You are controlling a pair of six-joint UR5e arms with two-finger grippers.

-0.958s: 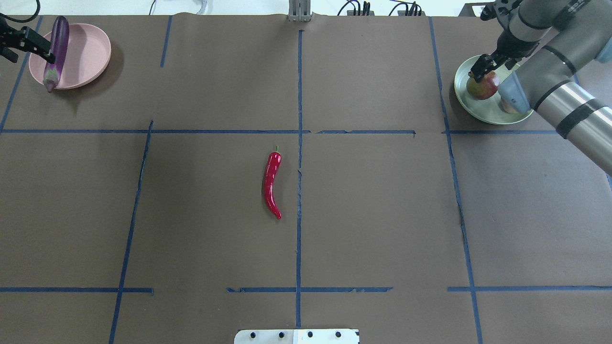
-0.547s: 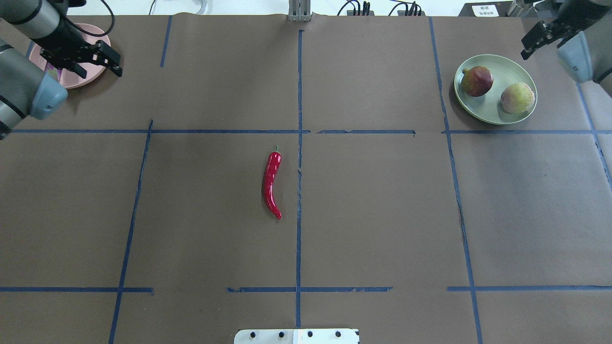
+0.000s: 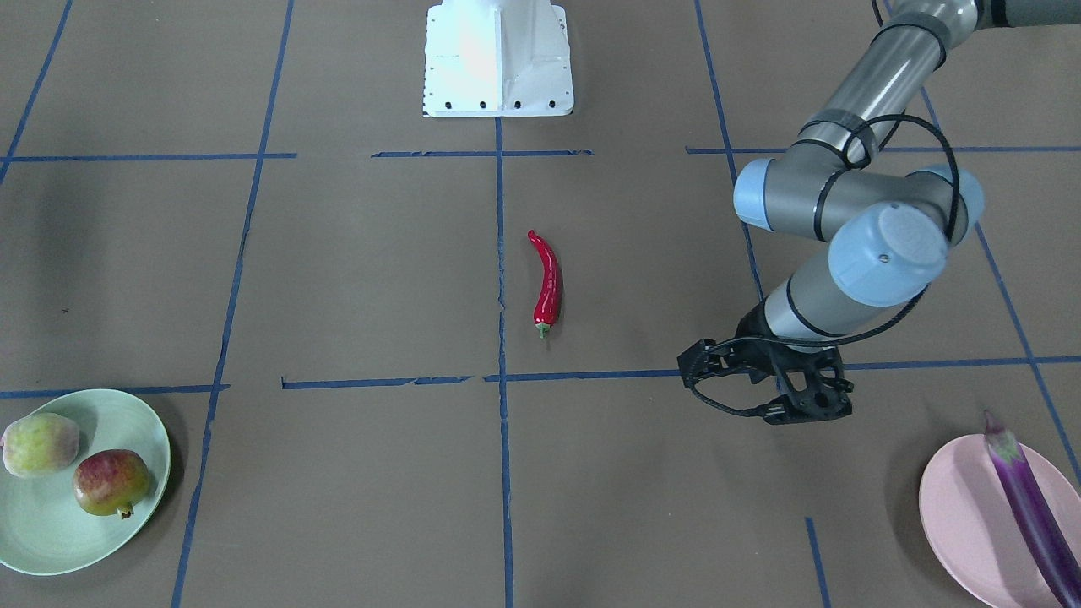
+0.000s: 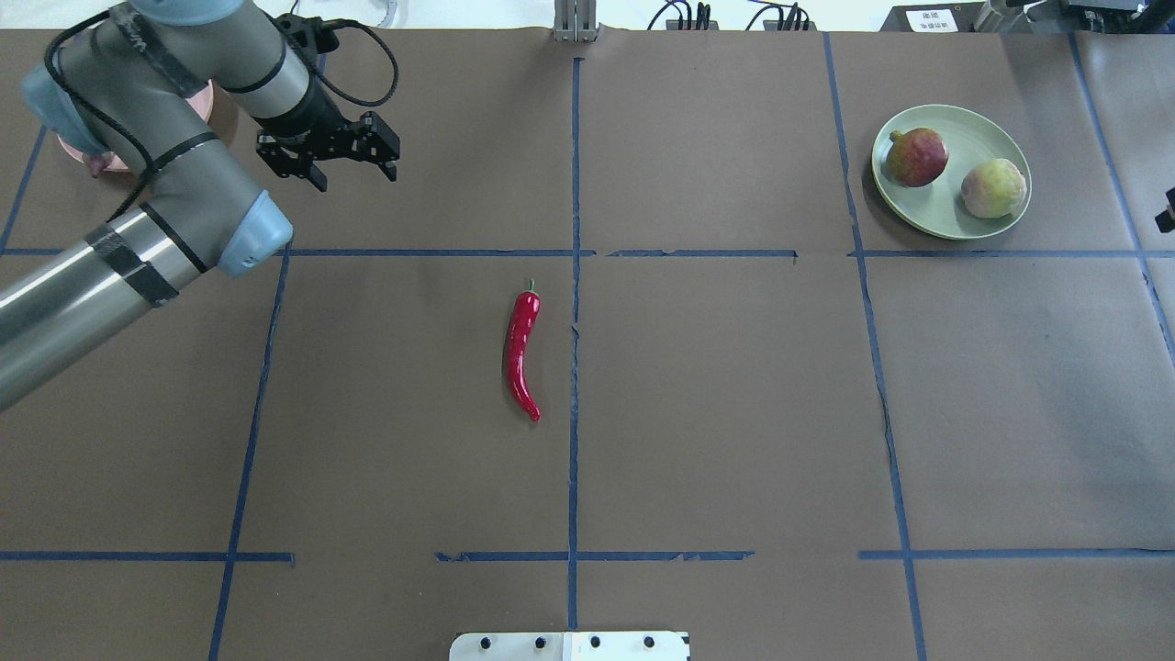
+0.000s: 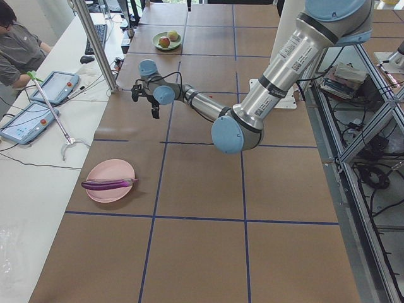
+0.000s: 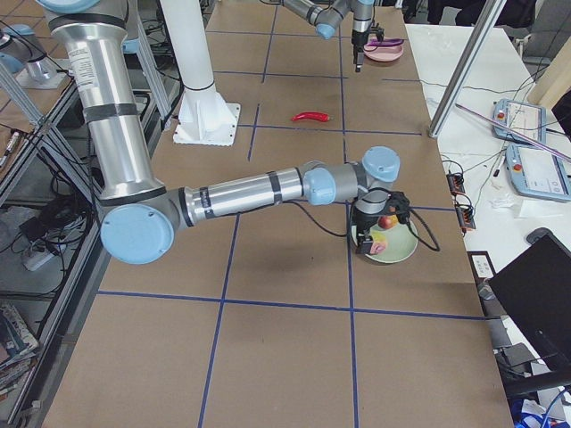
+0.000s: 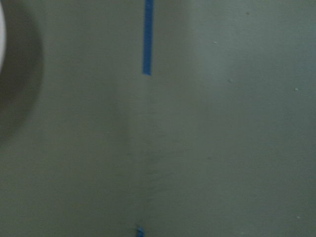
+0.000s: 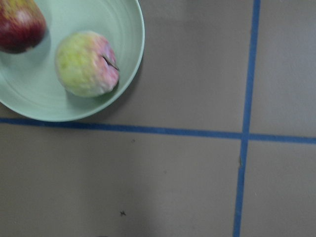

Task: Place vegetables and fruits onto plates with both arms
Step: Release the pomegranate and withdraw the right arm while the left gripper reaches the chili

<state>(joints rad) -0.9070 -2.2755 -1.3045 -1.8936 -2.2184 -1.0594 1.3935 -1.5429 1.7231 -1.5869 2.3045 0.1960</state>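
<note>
The red chili (image 4: 522, 353) lies alone at the table's middle and also shows in the front view (image 3: 546, 283). The purple eggplant (image 3: 1026, 507) lies across the pink plate (image 3: 954, 507), which my left arm mostly hides in the overhead view. The pomegranate (image 4: 916, 156) and the peach (image 4: 993, 187) sit on the green plate (image 4: 950, 216). My left gripper (image 4: 353, 174) is open and empty, above the table between the pink plate and the chili. My right gripper barely shows at the overhead view's right edge (image 4: 1168, 211), and I cannot tell its state.
The white robot base (image 3: 498, 59) stands at the near table edge. Blue tape lines cross the brown table cover. An operator (image 5: 19, 53) and tablets are beside the table's far side. My left arm's elbow (image 4: 248, 234) hangs over the left part.
The left gripper moved away from the eggplant on the pink plate and right towards the middle. The right gripper released the pomegranate on the green plate and withdrew to the right.
</note>
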